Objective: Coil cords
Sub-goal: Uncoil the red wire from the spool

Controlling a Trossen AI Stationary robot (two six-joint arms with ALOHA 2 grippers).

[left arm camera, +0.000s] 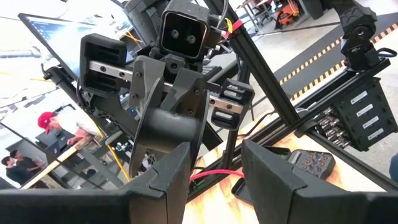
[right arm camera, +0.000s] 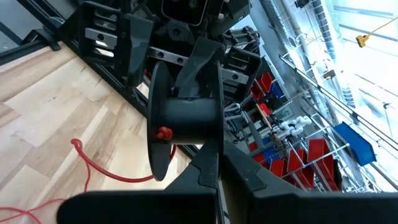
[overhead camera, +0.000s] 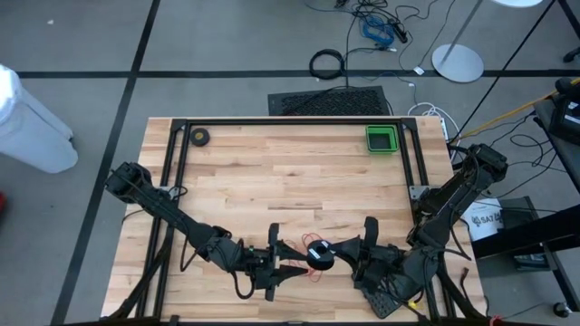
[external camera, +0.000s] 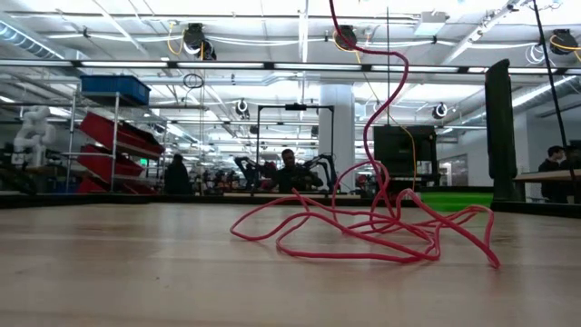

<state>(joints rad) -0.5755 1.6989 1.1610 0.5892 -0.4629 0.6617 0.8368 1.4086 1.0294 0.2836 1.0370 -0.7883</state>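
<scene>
- Most of the red cord (external camera: 381, 227) is loose, as you can see in the low view: it lies in a slack tangle of loops on the table (overhead camera: 290, 172), and one strand climbs from the heap out of the top of that picture.
- No neat turns show on the black reel (right arm camera: 186, 118) in the right wrist view. Its hub looks bare, with only a small red end of cord at the flange and a stretch trailing off across the wood. Judge the coiling as barely begun, if begun at all.
- Your reel sits at the near edge of the table in the high view, lifted between the two arms, with red strands spreading just beside it on both sides.
- Your right gripper (right arm camera: 214, 168) is pressed together on the edge of the reel's flange, pinching it so the reel lies flat ahead of the wrist camera.
- Your left gripper (left arm camera: 214, 177) faces the right one from the other side, fingers spread. The reel can be seen just ahead of them in the left wrist view; the cord passes beyond them, near the table.
- Left for you, as far as this shows: take up the free strand, wind the whole tangle round the hub, and feed the loops so they don't knot.
- Elsewhere, a green tray (overhead camera: 381, 139) and a small black roll (overhead camera: 199, 137) sit at the far edge, well apart from the work.
</scene>
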